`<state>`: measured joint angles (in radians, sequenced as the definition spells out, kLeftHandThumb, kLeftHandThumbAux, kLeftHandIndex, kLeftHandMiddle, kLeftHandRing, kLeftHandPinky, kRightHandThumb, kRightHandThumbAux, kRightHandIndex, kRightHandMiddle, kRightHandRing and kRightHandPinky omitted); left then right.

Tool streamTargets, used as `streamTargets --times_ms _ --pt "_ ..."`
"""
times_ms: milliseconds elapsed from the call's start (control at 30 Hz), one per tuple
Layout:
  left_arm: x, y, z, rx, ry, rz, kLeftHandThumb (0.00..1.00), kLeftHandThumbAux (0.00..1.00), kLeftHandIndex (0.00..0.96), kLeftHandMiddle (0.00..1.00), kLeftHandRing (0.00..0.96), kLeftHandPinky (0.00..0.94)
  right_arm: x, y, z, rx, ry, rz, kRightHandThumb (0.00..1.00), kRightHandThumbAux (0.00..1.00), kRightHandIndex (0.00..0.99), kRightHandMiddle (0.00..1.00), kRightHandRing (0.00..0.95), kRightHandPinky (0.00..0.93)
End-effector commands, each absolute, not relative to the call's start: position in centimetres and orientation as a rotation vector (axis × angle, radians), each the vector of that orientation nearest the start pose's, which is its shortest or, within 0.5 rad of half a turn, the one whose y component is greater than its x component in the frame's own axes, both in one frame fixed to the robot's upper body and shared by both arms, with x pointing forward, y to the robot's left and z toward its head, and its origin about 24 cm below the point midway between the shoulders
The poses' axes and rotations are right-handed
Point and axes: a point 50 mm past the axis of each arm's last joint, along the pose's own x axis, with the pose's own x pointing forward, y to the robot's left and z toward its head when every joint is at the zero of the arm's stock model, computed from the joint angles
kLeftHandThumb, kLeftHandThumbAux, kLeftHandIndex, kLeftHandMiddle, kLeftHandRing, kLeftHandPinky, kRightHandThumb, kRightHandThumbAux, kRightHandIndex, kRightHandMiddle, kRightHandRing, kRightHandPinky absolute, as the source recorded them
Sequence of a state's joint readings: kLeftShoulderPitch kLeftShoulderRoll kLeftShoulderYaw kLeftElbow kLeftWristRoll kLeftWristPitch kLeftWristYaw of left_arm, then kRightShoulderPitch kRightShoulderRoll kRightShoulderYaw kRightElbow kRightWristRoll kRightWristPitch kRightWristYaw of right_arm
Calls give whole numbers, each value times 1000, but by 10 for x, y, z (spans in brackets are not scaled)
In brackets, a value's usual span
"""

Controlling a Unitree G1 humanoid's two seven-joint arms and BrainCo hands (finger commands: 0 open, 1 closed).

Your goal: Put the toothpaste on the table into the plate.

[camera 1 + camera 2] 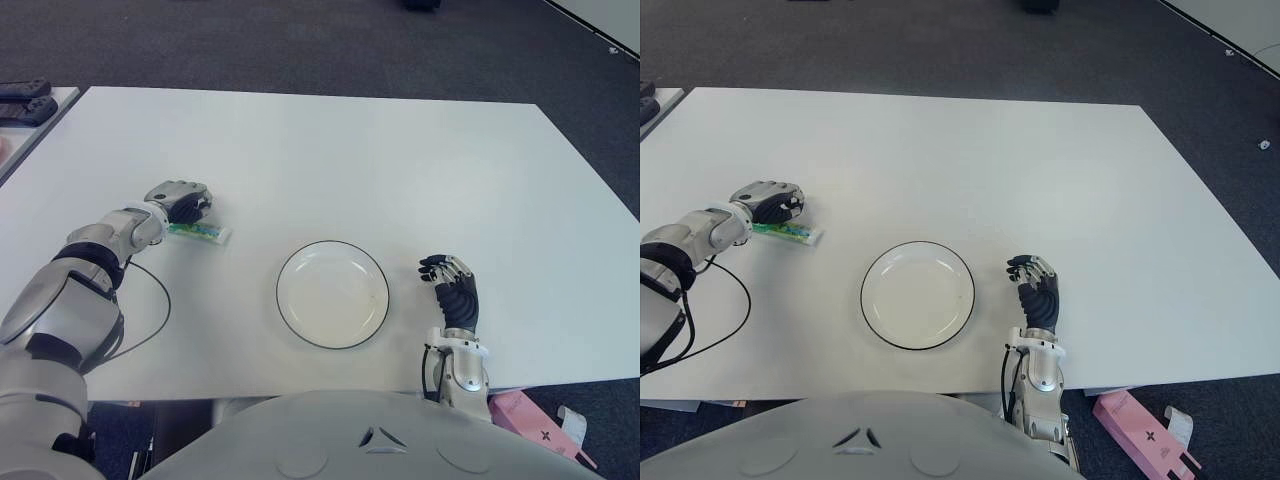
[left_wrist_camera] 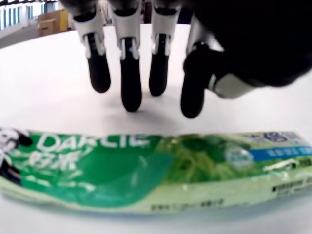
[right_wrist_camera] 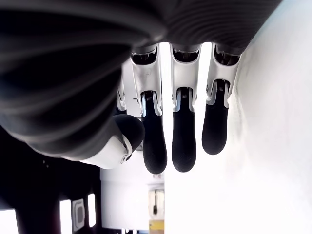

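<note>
The toothpaste point(image 1: 205, 233) is a green and white tube lying flat on the white table point(image 1: 400, 170), to the left of the plate. My left hand point(image 1: 180, 200) hovers over its left end. In the left wrist view the fingers point(image 2: 130, 78) point down to the table just beyond the tube point(image 2: 146, 170), spread and not closed around it. The plate point(image 1: 332, 295), white with a dark rim, stands near the front edge and holds nothing. My right hand point(image 1: 455, 285) shows to the right of the plate, fingers relaxed and holding nothing.
A black cable point(image 1: 160, 300) loops over the table by my left arm. Dark objects point(image 1: 25, 100) lie on a neighbouring surface at the far left. A pink box point(image 1: 535, 425) is on the floor at the front right.
</note>
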<state>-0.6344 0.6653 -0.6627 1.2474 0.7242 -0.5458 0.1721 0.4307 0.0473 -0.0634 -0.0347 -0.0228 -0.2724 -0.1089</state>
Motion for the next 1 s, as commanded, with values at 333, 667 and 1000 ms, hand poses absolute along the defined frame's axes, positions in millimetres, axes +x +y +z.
streamTargets --times_ms 333,667,1000 --pt "290 266 -20 1525 278 -680 730 680 435 657 593 470 153 -187 -14 -20 132 -291 709 728 429 491 484 482" --pt "299 275 -6 1506 324 -641 642 303 357 412 376 349 153 -185 -12 -9 134 -287 708 727 429 485 481 469" --pt "307 283 8 1515 353 -635 569 239 136 226 221 237 154 -184 -12 -25 137 -289 709 728 429 490 489 483"
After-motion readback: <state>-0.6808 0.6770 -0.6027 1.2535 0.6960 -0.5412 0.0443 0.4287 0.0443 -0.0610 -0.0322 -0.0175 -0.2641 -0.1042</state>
